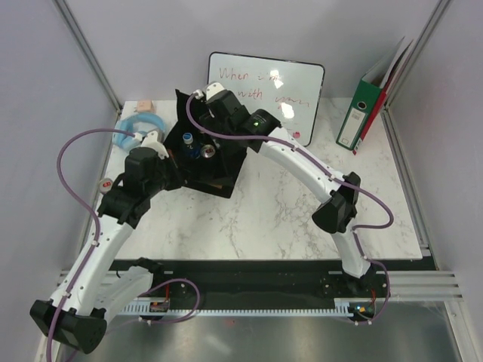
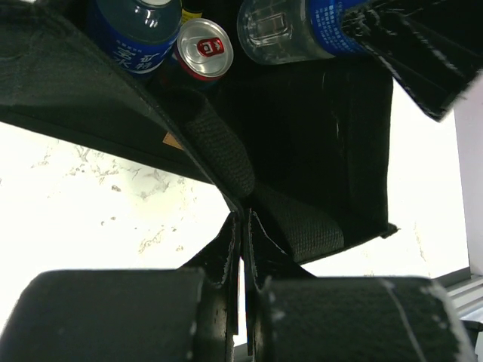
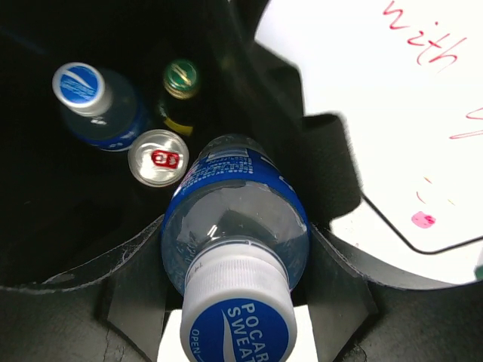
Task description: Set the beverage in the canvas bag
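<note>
- Canvas bag (image 1: 220, 181) stands black and open-mouthed on your marble table (image 1: 272, 219), toward the back and between the two arms. A small tan label (image 2: 172, 139) shows on its outer side, but no writing on it can be read.
- Whiteboard (image 1: 264, 79) leans behind the bag. In red marker you can read "with" on the second line. The line above seems to begin "When", and the rest is too faint to read.
- Green ring binder (image 1: 361, 113) stands at the back right, well apart from the bag.
- Pocari Sweat bottle (image 3: 234, 219) is your beverage. Its cap reads "POCARI SWEAT" and "OPEN" in white on blue, and the small print on the blue label is illegible. It hangs base-down in the bag's mouth, above the other drinks. You cannot tell whether its base rests on anything.
- Your right gripper (image 3: 235, 253) is clamped around that bottle, one finger on each side just below the cap.
- Your left gripper (image 2: 243, 226) is pinched tight on the bag's near rim, just beside a webbing handle (image 2: 223, 151).
- Blue-labelled bottle (image 3: 98, 105) stands inside the bag, with a white swoosh on its blue cap.
- Dark bottle (image 3: 181, 79) with a green and gold cap stands beside it.
- Can (image 3: 158, 157), with a silver top and red tab, sits between those two and the held bottle.
</note>
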Motion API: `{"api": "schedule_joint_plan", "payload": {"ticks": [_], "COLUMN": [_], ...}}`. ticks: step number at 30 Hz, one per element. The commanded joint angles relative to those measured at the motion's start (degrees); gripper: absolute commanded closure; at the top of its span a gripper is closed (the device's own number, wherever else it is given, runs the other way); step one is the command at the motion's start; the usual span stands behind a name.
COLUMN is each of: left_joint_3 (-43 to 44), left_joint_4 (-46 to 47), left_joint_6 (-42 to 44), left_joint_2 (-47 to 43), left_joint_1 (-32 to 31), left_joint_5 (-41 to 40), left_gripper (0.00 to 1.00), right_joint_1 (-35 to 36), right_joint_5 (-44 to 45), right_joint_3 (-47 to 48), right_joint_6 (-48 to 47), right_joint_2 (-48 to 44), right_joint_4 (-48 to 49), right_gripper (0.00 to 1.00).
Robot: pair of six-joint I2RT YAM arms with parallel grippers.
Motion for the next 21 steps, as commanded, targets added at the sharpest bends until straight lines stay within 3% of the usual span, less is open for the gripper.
{"api": "schedule_joint_plan", "payload": {"ticks": [1, 21], "left_joint_3": [1.97, 1.01], "left_joint_4": [0.08, -0.18], "left_joint_6": [-0.49, -0.57], "left_joint_2": [-1.89, -2.95], "left_joint_1": [-0.16, -0.16], "left_joint_5": [2.49, 2.05], "left_gripper": [0.98, 0.98], "right_joint_1": [0.01, -2.98], "right_joint_5": [7.06, 3.82], "right_joint_3": [2.54, -2.74], "right_joint_6": [-3.94, -2.98], "right_joint_2": [0.53, 3.07], "right_joint_4": [3.3, 10.24], "right_gripper": [1.0, 1.0]}}
